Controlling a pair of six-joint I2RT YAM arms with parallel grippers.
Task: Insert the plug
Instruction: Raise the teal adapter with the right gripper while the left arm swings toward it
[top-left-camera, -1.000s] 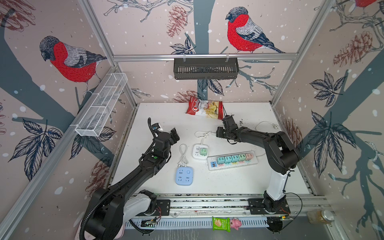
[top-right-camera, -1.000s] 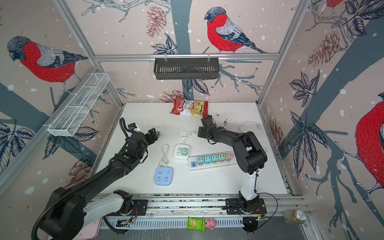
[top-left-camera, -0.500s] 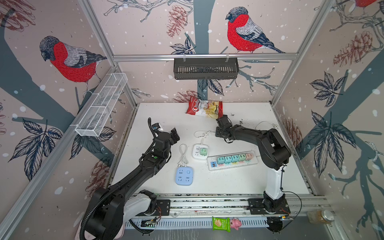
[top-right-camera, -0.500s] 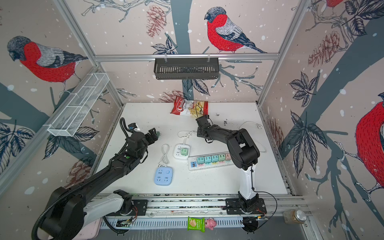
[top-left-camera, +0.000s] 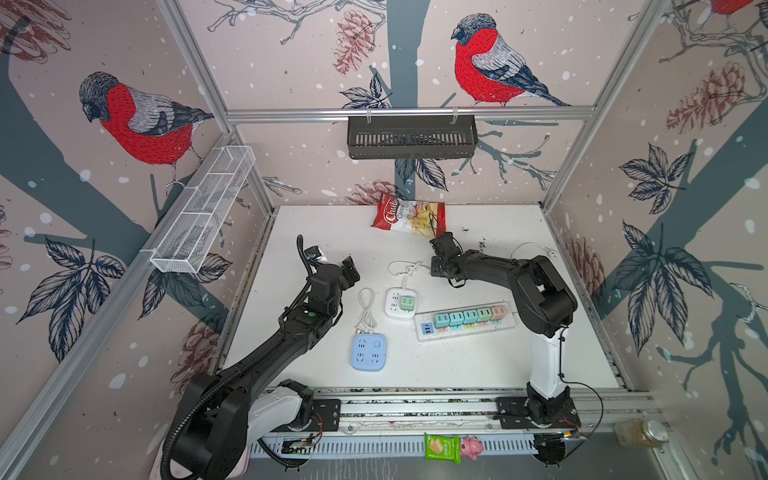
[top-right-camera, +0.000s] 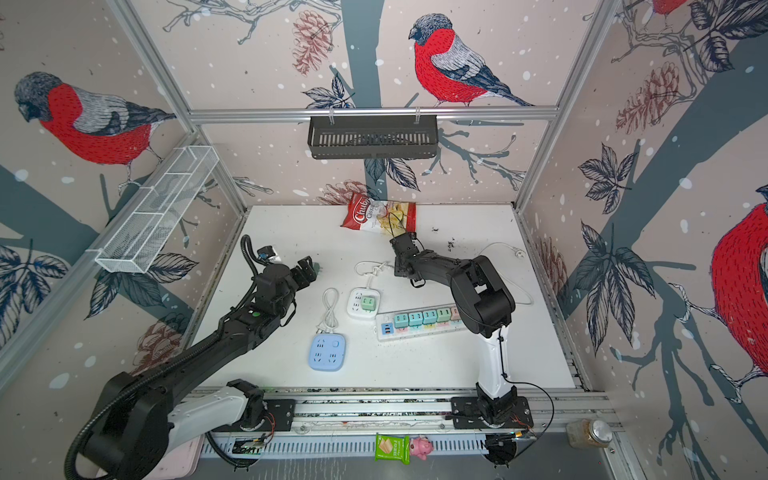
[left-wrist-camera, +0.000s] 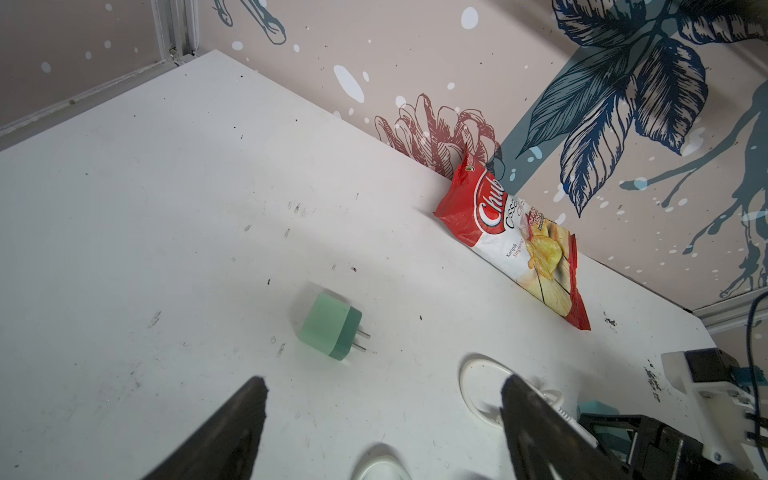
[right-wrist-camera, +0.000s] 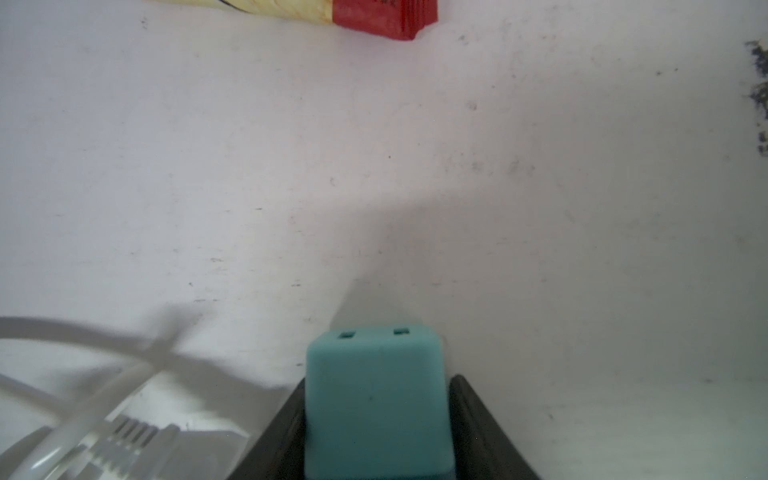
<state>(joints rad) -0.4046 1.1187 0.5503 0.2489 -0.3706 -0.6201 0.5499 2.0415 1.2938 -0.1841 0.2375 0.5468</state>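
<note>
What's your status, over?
Left gripper open, empty. Right gripper shut on teal plug, not yet inserted. White cord close beside it.

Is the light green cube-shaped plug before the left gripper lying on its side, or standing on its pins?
On its side: the light green plug rests on the white table, both pins pointing sideways.

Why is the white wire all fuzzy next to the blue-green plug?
Right wrist view: the white cable is smeared, probably too near the lens to focus; the teal plug looks fairly sharp. Left wrist view: the green plug is sharp, the left end effector blurry at its tips.
</note>
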